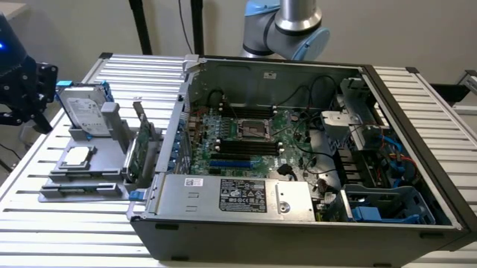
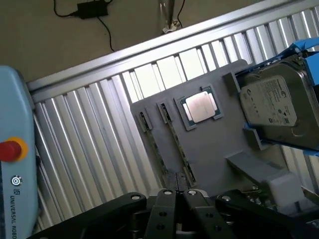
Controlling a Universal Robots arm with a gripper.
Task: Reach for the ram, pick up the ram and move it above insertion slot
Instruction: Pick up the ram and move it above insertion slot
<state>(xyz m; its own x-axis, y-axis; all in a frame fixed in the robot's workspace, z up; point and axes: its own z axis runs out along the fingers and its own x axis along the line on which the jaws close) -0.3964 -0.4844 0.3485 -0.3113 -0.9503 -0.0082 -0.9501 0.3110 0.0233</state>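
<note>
Hand [image 1: 21, 97] hangs over the table's [image 1: 44, 234] edge at the exterior view's left, apart from a grey holder [image 1: 100, 167] beside an open computer case [image 1: 298, 223]. Wrist view: fingers [image 2: 167, 209] drawn together, gripping nothing; ram [image 2: 175, 142] seemingly the thin strip edgewise in the holder's long slot.

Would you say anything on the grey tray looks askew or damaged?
Nothing stands out: the square silver processor lies flat in its recess on the grey plastic tray, and the silver hard drive stands propped on it.
</note>
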